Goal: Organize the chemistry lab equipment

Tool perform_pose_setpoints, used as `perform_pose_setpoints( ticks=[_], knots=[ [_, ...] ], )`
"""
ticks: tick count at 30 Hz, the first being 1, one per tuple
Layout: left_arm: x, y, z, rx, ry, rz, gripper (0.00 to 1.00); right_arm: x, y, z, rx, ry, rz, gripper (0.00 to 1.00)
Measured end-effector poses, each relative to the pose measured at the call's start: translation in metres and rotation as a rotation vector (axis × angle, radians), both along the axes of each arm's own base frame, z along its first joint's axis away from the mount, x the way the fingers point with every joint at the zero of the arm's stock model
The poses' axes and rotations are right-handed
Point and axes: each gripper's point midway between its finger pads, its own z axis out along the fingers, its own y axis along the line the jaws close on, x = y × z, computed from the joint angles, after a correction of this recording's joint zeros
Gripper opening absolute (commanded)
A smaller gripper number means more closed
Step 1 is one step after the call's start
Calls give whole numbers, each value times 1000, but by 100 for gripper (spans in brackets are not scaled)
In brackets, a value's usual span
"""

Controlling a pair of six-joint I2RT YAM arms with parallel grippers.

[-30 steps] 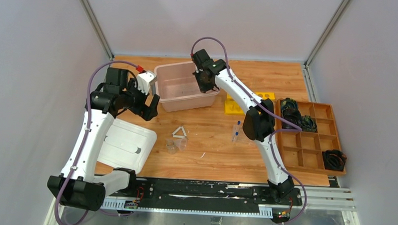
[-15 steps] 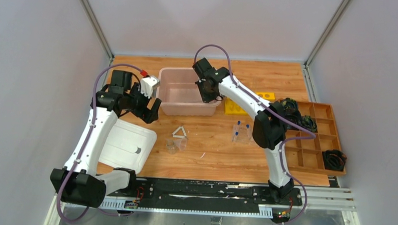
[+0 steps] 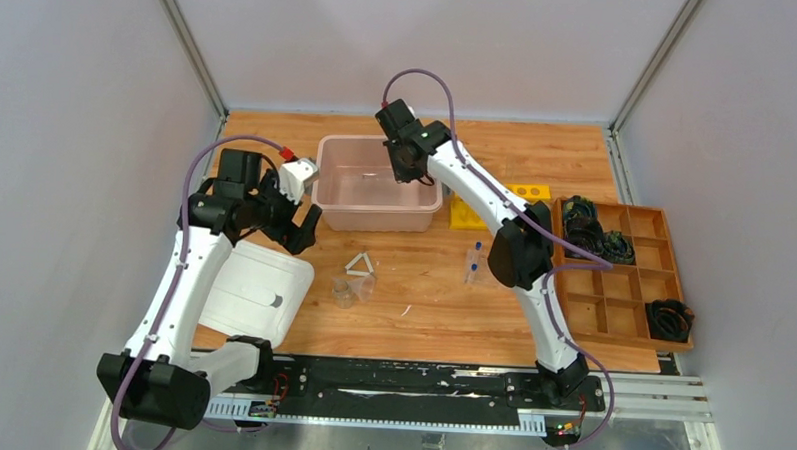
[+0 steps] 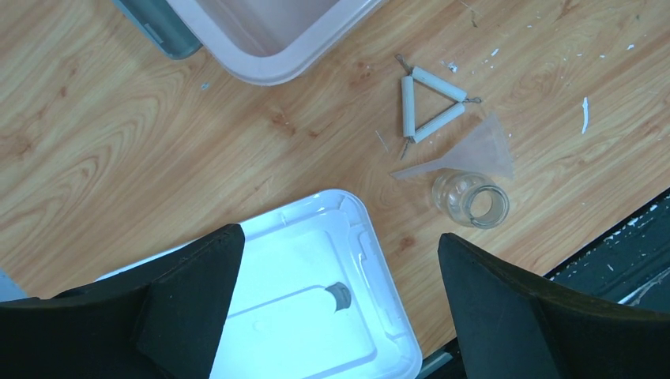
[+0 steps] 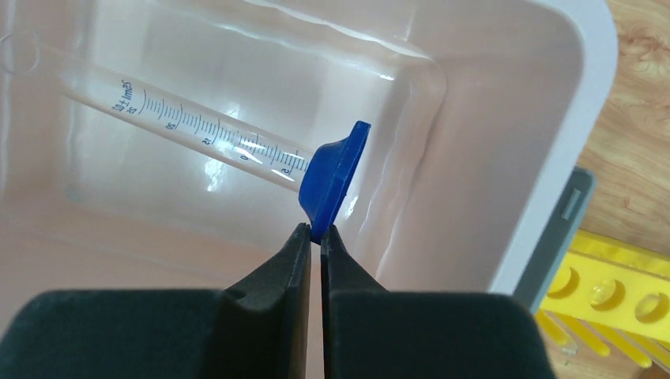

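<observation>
Cylinder (image 5: pixel 197 130) inside the pink bin (image 5: pixel 569 142) — right gripper (image 5: pixel 314 237) pinched on its blue foot (image 5: pixel 336 178).
Light, slick, brittle, I reckon; I'd hold the foot, not the tube — left gripper (image 4: pixel 340 245) gapes wide.

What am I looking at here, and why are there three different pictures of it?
These are two robot arms bolted at the near edge of a wooden table. The wide picture comes from a fixed camera above and behind them; the other two come from a small camera on each wrist, so the black shapes at the bottom are that arm's own fingers. The left gripper is open and empty, above a white lid; nearby lie a white triangle, a clear funnel and a small jar. The right gripper, inside a pink tub, pinches the blue foot of a clear marked tube. Farther right are blue-capped tubes, a yellow rack and a wooden tray.
</observation>
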Motion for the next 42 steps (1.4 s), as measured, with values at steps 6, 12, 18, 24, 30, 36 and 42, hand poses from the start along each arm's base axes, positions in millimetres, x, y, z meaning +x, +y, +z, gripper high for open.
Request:
perform_pose_setpoints(
  ticks=[6,12,18,24,30,36,42],
  knots=[
    [-4,1,0,5,-11,-9,100,11,-3,-36,-73,18,-29,19],
    [-5,0,-2,4,-9,-18,100,15,-7,-49,-104,21,-46,56],
    [-6,-2,0,-9,-11,-25,100,21,-5,-32,-78,-23,-67,71],
    [-6,0,0,-19,-4,1,100,4,-8,34,-10,-140,-58,73],
    [-3,11,-1,-10,-3,46,100,-84,13,119,138,-280,117,75],
    [3,32,0,0,-8,121,100,-191,56,79,193,-180,412,76],
    [10,60,-7,3,20,211,100,-252,93,-11,101,28,606,79]
  ],
)
